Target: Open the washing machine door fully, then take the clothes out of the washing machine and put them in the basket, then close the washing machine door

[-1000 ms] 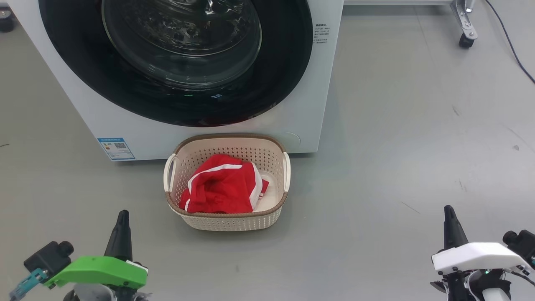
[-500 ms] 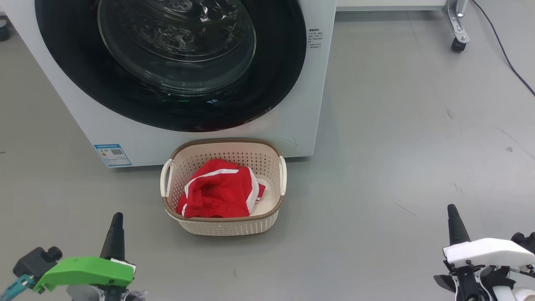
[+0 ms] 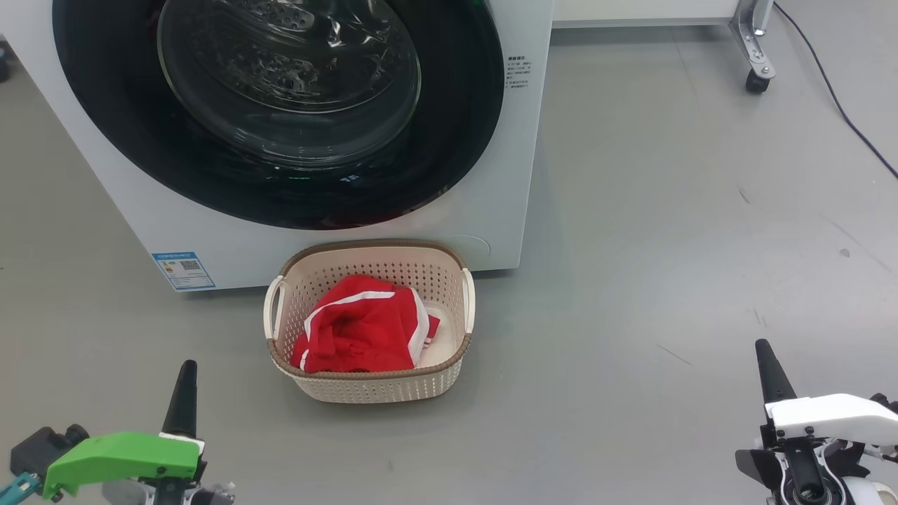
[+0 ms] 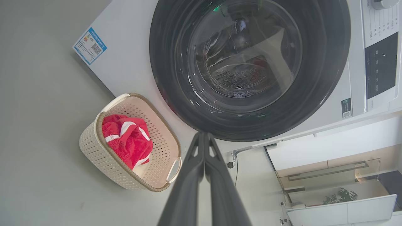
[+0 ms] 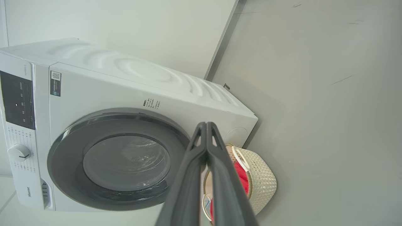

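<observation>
Ahead lies the glossy black-rimmed round glass door (image 3: 287, 84), apparently latched; left gripper (image 3: 187, 366) nearer than right gripper (image 3: 765, 348), both pinched closed, empty.

The head view looks steeply down, the rolled wrist views look forward, all sharing the white boxy washing machine (image 3: 512, 175) and cream perforated basket (image 3: 379, 386).

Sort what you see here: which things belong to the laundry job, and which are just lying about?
Job: big white front-loading washing machine; its round black-rimmed glass door; red-and-white fabric clothes; cream perforated plastic basket.
Lying about: black caster wheel; green potted plant.
</observation>
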{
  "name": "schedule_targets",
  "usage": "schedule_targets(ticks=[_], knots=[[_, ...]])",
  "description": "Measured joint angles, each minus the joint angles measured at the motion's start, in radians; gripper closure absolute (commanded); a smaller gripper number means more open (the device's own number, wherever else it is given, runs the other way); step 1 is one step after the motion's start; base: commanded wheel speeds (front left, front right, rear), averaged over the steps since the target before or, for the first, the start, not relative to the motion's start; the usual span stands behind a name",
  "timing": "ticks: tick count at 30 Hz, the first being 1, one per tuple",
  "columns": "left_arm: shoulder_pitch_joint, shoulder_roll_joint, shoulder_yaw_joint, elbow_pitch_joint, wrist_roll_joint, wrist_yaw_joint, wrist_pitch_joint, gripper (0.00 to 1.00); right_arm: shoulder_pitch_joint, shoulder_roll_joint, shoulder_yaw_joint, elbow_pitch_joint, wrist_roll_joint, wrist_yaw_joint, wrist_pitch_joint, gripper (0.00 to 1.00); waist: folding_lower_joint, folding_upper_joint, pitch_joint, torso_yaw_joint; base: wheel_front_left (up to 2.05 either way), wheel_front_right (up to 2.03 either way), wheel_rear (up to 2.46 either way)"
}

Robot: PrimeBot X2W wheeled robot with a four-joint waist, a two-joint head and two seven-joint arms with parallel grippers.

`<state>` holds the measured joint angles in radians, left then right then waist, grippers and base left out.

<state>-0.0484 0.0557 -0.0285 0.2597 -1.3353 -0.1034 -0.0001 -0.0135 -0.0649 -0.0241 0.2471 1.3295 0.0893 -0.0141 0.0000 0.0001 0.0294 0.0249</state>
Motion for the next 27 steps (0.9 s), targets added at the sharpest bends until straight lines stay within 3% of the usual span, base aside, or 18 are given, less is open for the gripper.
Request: schedule_targets(ticks=[23,27], knots=[[-0.005,0.0,0.061,0.016,-0.287,-0.017,0.071,1.0,-0.041,-0.007,-0.046,0.023,0.316,0.027,0.072,1.0,0.0,0.0,-0.027,-0.025,0.0,0.0,0.0],[-0.005,0.0,0.062,0.017,-0.308,-0.017,0.071,1.0,-0.041,-0.007,-0.049,0.025,0.324,0.027,0.072,1.0,0.0,0.0,-0.027,-0.025,0.0,0.0,0.0]])
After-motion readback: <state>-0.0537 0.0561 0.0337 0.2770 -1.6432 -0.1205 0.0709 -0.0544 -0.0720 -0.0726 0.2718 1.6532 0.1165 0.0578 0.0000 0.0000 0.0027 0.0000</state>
